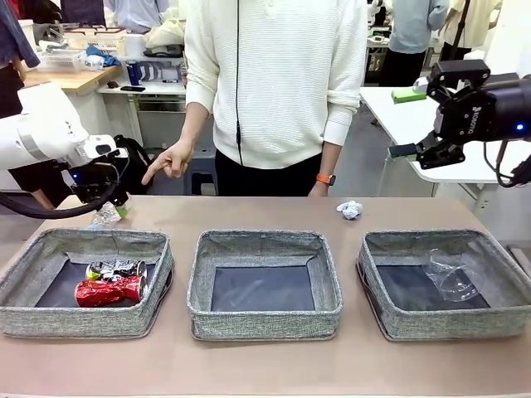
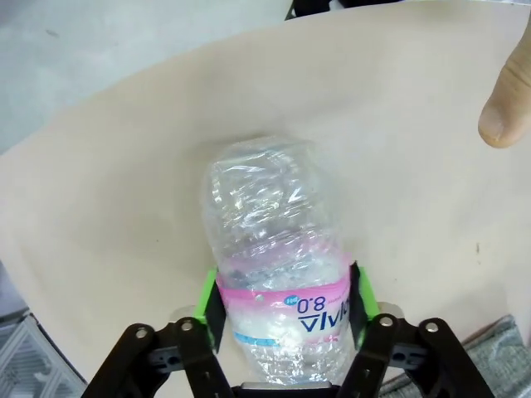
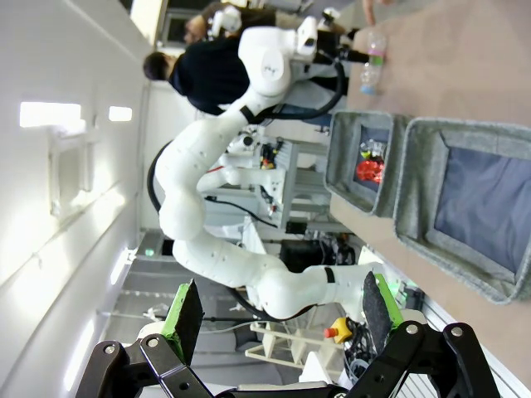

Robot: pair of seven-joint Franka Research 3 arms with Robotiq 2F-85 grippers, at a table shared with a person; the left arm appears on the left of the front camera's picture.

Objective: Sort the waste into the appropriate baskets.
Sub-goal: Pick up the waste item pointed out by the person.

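- Lower middle of the left wrist view: my left pincer (image 2: 284, 303) is clamped on the clear plastic bottle (image 2: 270, 224), with the green pads (image 2: 207, 300) pressed against both sides of its pink label band.
- The bottle is crumpled and see-through, with blue print on the band. Its far end points up the frame over the bare beige bench (image 2: 398, 99).
- Upper right of that view: a person's fingertip (image 2: 506, 108), apart from the bottle.
- Front view, bottom row: three grey woven baskets side by side.
- The left basket (image 1: 25, 265) holds the crushed red can (image 1: 109, 290), with the crushed dark printed can (image 1: 116, 268) just behind it and touching.
- The middle basket (image 1: 264, 240) shows only its dark bottom.
- The right basket (image 1: 448, 239) holds the clear plastic cup (image 1: 450, 275), lying on its side.
- Behind the right basket, the crumpled white paper ball (image 1: 350, 209) lies on the bench.
- Behind the left basket, at middle left, the left pincer (image 1: 112, 203) and the bottle (image 1: 106, 215) are low at the bench.
- Farther back, the person's hand (image 1: 170, 160) points down and left toward the left pincer.
- Upper right: my right pincer (image 1: 431, 149) hangs high above the bench. In its own wrist view the right pincer (image 3: 282, 315) stands wide, with nothing between its pads.
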